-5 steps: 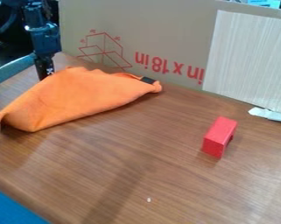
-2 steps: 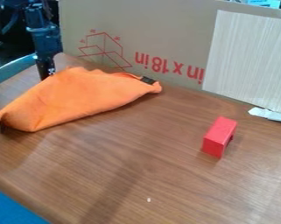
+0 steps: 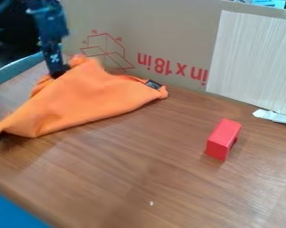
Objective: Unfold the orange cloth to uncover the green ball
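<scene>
As arm shifts, orange cloth bunches higher beside it.

Open surface for me between orange cloth and red block, cardboard walling off the back.

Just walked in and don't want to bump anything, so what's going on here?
A black robot arm has its claw at the far-left edge of an orange cloth, which is bunched up there. Most of the cloth lies on the wooden table. A red block stands apart from it.
</scene>
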{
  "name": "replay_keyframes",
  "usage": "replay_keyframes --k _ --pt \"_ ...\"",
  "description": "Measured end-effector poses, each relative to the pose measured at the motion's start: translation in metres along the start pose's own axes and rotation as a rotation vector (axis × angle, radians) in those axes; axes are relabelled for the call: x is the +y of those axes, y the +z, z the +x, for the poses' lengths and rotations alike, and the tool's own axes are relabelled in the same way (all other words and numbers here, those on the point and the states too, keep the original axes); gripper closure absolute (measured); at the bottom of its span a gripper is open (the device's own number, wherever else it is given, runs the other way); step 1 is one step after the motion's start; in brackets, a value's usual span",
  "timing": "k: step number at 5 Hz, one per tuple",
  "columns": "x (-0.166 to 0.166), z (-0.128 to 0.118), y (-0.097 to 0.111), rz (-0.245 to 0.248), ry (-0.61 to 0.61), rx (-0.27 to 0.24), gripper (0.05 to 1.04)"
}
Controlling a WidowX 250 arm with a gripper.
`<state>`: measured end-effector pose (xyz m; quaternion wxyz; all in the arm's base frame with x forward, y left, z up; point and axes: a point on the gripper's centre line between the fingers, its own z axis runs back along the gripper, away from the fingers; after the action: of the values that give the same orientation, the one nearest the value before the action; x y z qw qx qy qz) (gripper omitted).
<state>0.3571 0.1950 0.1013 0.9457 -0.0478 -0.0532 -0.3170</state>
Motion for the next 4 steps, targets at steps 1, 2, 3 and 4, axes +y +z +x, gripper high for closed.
replay_keyframes --k 1,2,3,4 --pt "-0.027 0.023 0.016 0.011 -0.087 -0.021 1.033" --pt "-0.042 0.024 0.007 -0.007 -0.119 -0.004 1.033" --pt "-0.069 0.031 -0.008 -0.001 -0.199 0.044 1.033" --pt "-0.091 0.024 -0.024 -0.017 -0.241 0.092 1.033"
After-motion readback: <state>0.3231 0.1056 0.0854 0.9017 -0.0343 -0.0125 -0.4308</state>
